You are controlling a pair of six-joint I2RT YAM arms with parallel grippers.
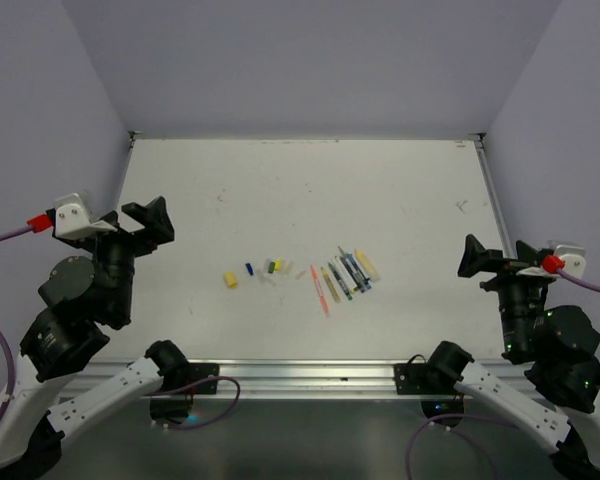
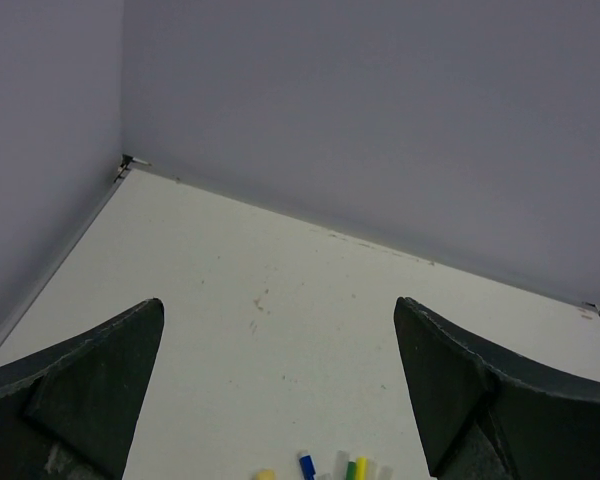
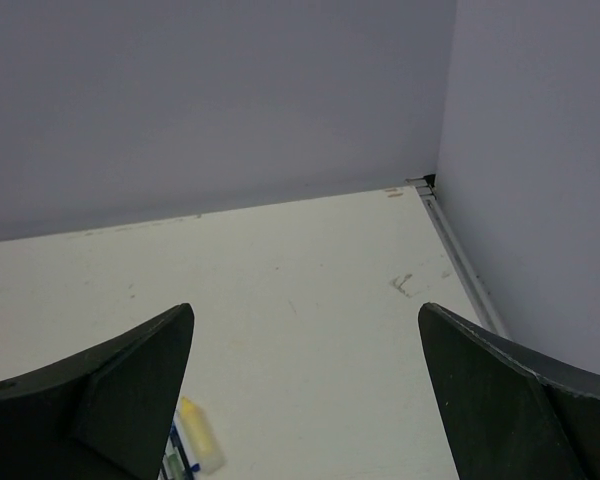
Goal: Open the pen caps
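Observation:
Several loose pen caps lie in a short row on the white table (image 1: pixel 310 190): a yellow cap (image 1: pixel 230 279), a blue cap (image 1: pixel 248 268) and a green and yellow pair (image 1: pixel 273 266). To their right the pens (image 1: pixel 345 275) lie side by side, from an orange-red pen (image 1: pixel 320 290) to a pale yellow highlighter (image 1: pixel 366 263). My left gripper (image 1: pixel 130 222) hangs open above the table's left side, away from the caps. My right gripper (image 1: pixel 500 258) is open at the far right. In the left wrist view the open left gripper (image 2: pixel 278 302) holds nothing, with the blue cap (image 2: pixel 306 466) below it. The open right gripper (image 3: pixel 306 308) is equally empty, the highlighter (image 3: pixel 200 435) at lower left.
Grey walls enclose the table on the left, back and right. A metal rail (image 1: pixel 310 372) runs along the near edge between the two arm bases. A dark scuff (image 3: pixel 400 285) marks the table near the right wall.

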